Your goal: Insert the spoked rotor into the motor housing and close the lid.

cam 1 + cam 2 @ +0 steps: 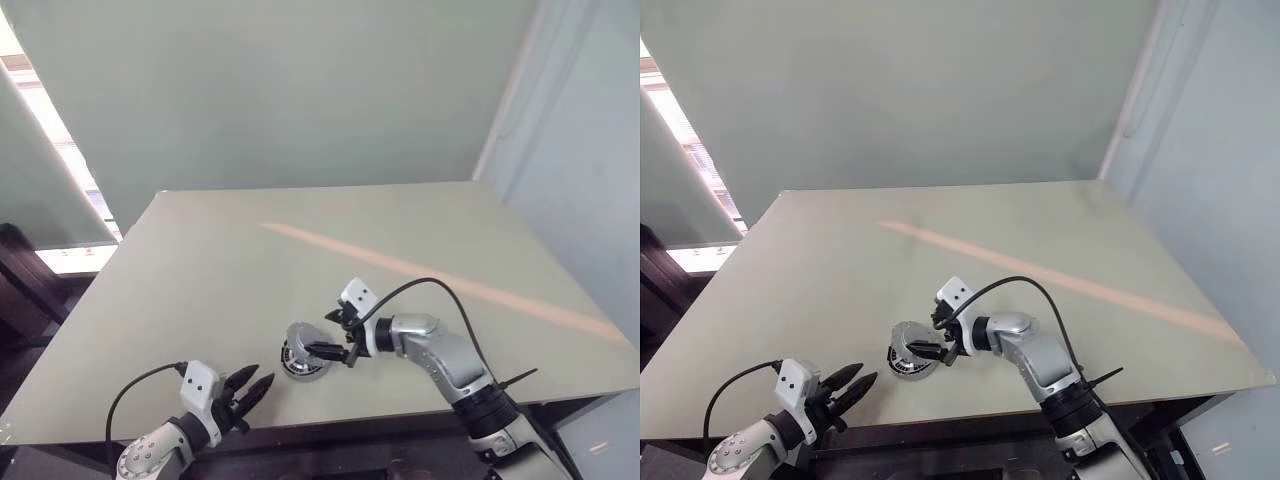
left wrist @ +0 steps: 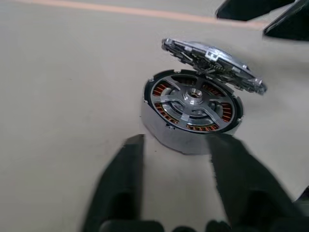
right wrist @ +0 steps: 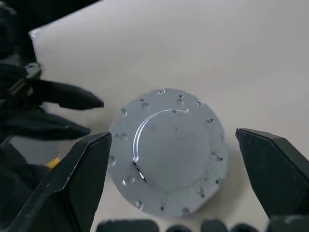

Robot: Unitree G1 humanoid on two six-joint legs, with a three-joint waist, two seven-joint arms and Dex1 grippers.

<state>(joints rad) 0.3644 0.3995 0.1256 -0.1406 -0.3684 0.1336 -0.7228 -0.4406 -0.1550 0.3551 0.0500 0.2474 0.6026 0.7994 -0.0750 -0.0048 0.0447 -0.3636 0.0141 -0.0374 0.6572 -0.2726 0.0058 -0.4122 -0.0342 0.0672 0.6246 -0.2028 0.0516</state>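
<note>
Lid (image 2: 212, 63) sits tilted on the far rim of the motor housing (image 2: 193, 113), propped and not yet seated, near the tabletop's (image 1: 300, 250) near edge. Spoked rotor (image 2: 190, 99) already lies inside among the copper windings. Right hand (image 1: 335, 335) hovers spread wide around the lid, gripping nothing. Left hand (image 1: 250, 390) waits nearby, fingers partly apart and empty, probably ready to steady things.

Pale table (image 1: 200, 270); motor housing (image 1: 300, 362) near edge
</note>
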